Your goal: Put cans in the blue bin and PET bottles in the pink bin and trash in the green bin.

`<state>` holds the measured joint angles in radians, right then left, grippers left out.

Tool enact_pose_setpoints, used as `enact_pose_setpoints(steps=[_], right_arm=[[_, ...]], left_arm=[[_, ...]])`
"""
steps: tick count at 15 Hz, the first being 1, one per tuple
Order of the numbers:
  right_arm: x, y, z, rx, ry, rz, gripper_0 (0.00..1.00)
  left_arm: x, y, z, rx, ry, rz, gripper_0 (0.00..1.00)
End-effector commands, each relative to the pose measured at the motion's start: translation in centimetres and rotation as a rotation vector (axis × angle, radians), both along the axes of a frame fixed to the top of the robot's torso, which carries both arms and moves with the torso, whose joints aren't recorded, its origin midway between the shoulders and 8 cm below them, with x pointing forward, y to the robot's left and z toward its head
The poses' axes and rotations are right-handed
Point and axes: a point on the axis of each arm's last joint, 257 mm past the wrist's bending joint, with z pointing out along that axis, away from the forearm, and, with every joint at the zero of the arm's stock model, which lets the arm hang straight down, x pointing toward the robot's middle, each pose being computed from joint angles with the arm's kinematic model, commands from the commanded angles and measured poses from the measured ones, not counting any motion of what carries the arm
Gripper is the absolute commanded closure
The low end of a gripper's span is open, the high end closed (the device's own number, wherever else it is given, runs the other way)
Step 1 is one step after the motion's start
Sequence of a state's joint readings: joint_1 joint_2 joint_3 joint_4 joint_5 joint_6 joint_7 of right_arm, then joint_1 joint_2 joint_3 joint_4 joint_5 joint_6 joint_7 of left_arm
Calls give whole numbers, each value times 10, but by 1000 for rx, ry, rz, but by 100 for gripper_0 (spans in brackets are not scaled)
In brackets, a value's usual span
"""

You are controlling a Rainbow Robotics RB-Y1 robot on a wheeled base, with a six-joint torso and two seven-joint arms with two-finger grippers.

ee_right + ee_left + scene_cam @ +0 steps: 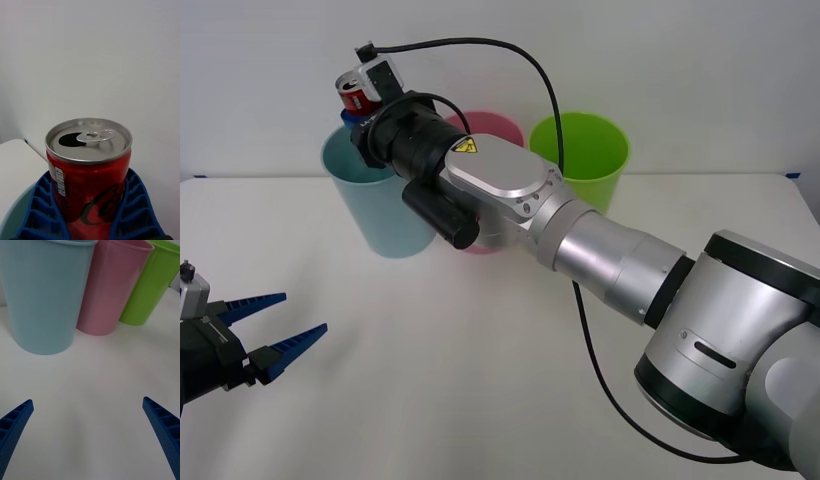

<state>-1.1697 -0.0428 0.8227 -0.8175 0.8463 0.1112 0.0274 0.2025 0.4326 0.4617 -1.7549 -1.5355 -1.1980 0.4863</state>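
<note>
My right gripper (pixel 358 108) is shut on a small red can (pixel 354 93) with a silver top and holds it just above the rim of the blue bin (pixel 370 205). In the right wrist view the can (pixel 90 172) sits between the two blue ribbed fingers (pixel 41 206), its pull tab facing the camera, with a sliver of the blue bin (pixel 15 210) below. The pink bin (pixel 498 128) stands behind the right arm and the green bin (pixel 585 155) to its right. My left gripper (pixel 278 335) rests open low at the front left. No PET bottles or trash in view.
The three bins stand in a row at the back of the white table (pixel 430 380); in the left wrist view the blue bin (pixel 43 296), pink bin (pixel 110 285) and green bin (pixel 150 281) line up. The right arm's black cable (pixel 580 300) loops over the table.
</note>
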Motion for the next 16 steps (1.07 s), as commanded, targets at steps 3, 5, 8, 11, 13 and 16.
enact_pose_setpoints(steps=[3,5,8,11,13,16], right_arm=[[0,0,0,-6,-6,0,0],[0,1,1,-5,-6,1,0],[-1,1,1,-4,-6,2,0],[-1,2,2,1,-3,4,0],[-3,0,14,23,-10,18,0],[-13,-11,41,73,-25,89,0]], left_arm=[[0,0,0,0,0,0,0],[0,0,0,0,0,0,0],[0,0,0,0,0,0,0],[0,0,0,0,0,0,0],[0,0,0,0,0,0,0],[0,0,0,0,0,0,0]])
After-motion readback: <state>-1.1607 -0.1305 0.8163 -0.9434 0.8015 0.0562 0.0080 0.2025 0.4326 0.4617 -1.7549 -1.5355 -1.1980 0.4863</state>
